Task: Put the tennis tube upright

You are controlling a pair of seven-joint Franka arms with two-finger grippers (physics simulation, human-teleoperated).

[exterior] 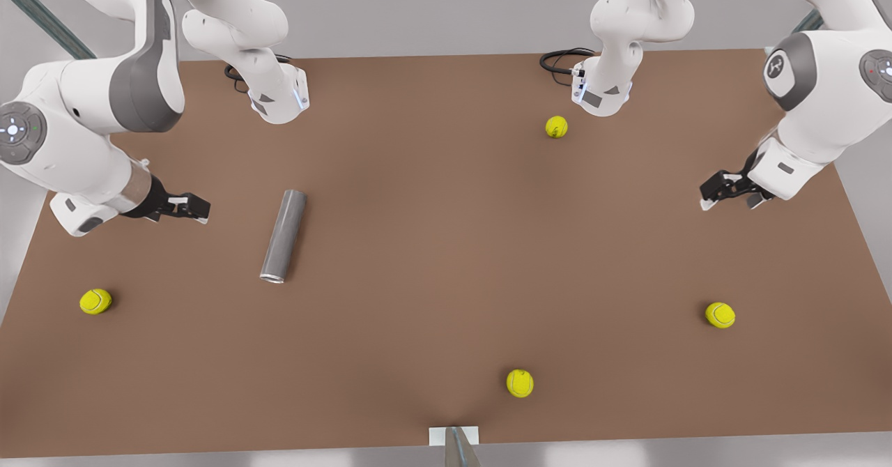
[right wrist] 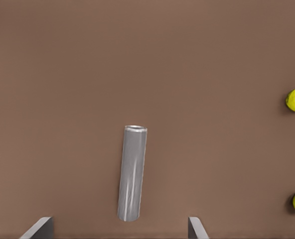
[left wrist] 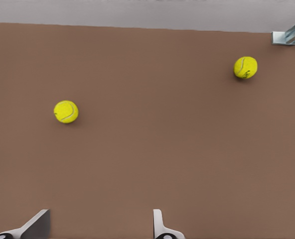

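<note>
One smooth grey metallic tennis tube

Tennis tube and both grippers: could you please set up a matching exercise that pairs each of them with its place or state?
Things:
1. tennis tube
2. right gripper
3. left gripper

Places and states:
A. open, at the front view's right, far from the tennis tube
B. lying on its side
C. open, at the front view's left, close beside the tennis tube, not touching it

Pairs: 1-B, 2-C, 3-A
</note>
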